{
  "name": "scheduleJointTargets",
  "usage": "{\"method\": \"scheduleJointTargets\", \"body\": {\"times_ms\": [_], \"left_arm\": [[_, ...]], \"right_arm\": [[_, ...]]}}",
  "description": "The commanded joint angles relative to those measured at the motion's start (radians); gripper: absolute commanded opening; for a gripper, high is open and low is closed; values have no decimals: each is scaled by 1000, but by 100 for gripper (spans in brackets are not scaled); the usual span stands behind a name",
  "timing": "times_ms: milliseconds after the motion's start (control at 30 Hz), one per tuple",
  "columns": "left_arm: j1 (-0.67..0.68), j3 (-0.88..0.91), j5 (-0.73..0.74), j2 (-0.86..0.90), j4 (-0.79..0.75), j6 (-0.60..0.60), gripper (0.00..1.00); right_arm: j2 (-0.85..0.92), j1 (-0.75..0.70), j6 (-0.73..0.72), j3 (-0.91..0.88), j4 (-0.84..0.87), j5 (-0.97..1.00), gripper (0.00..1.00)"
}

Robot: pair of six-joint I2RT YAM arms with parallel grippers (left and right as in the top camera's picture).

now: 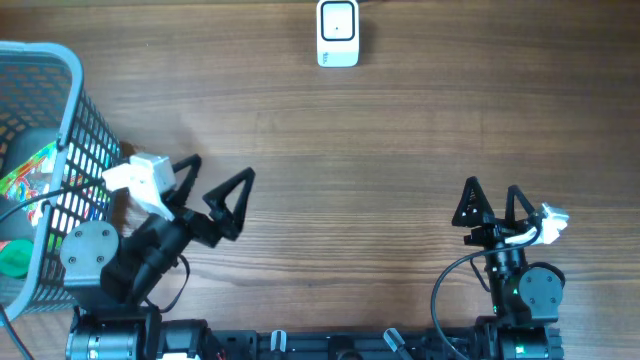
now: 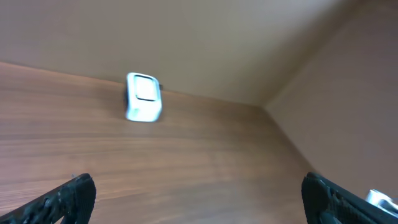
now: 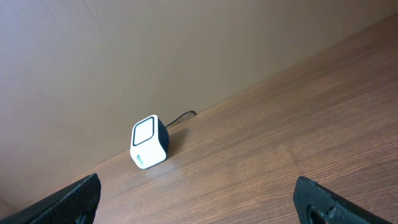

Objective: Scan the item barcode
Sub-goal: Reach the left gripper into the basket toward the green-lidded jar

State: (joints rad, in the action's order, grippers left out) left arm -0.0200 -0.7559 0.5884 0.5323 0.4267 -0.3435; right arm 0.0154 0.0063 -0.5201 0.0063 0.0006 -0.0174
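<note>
Item packets (image 1: 27, 172) lay inside the blue mesh basket (image 1: 72, 95) at the table's left edge, none of them lifted out. One colourful wrapper and a green cap (image 1: 12, 258) showed through the mesh. No barcode could be made out from overhead, and the contents were probably more than those two pieces.

The barcode scanner (image 1: 338, 32) stood upright at the far middle of the table (image 1: 380, 140), cable trailing off behind it, well apart from both arms. Its window faced the robot's side, presumably so that an item could be presented to it from the open wood in front.

The left gripper (image 1: 218, 172) sat just beside the basket wall with its jaws spread wide and nothing between them. In the left wrist view only the two fingertips (image 2: 69, 196) appeared at the frame's lower corners, bare wood and the scanner (image 2: 143, 97) between them. That position suited a reach into the basket, the left arm being the nearer one.

The right gripper (image 1: 491, 190) was parked low at the right front — likewise fully released and empty, its fingertips (image 3: 74, 200) framing the scanner (image 3: 150, 142) at a distance.

Judgement: the task stood at its start. No item had been picked and none presented; the first step called for was a pick from the basket.
</note>
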Motion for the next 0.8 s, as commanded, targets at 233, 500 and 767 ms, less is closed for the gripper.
{"method": "scheduleJointTargets", "body": {"times_ms": [233, 500, 767], "left_arm": [[-5, -113, 119, 169, -11, -66, 100], [-6, -343, 77, 364, -10, -70, 100], [-6, -422, -228, 444, -50, -223, 100]], "right_arm": [[-8, 6, -6, -1, 6, 20, 100], [-8, 6, -6, -1, 6, 20, 100], [-8, 6, -6, -1, 6, 20, 99]]}}
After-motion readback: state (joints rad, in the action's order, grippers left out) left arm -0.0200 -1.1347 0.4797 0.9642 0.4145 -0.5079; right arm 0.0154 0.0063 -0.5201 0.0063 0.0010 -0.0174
